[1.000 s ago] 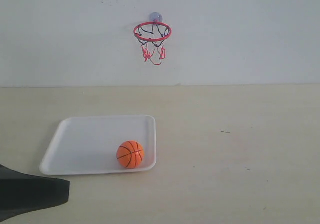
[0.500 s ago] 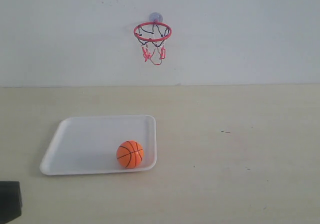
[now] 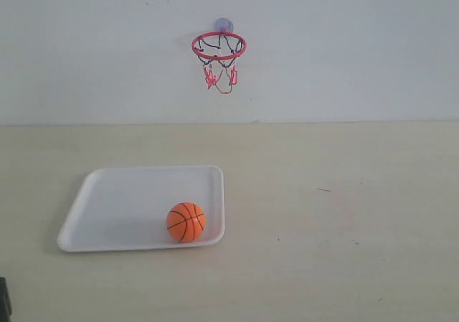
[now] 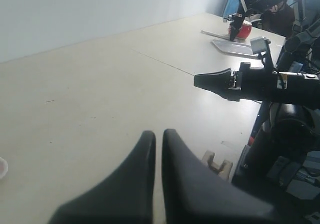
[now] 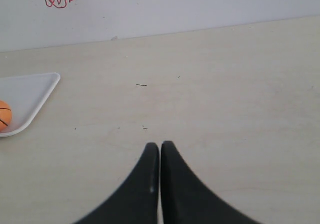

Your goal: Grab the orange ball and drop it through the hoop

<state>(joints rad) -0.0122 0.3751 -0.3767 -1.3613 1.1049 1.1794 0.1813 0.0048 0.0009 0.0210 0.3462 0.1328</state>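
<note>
The orange ball [image 3: 186, 222] is just sitting in a white tray [image 3: 107, 207] on the table [image 3: 323, 229]. In the exterior view it's tucked into the tray's 5 o'clock corner, right by the rim; whether it actually touches the rim is too close to call. The hoop [image 3: 219, 46] is stuck on the white wall [image 3: 358, 49], roughly 12 o'clock from the ball and well apart from it. Its red ring sits level and the net hangs loose underneath.

The left gripper [image 4: 158, 134] has its fingers pressed together with only a hairline slit between them, over bare table. Same deal with the right gripper [image 5: 160, 145]: black fingers together, tips over plain tabletop. The right wrist view also catches part of the ball in the tray's corner, well apart from those fingers. There's a tiny dark sliver at the exterior view's 7 o'clock corner, too small to tell what it is.
</note>
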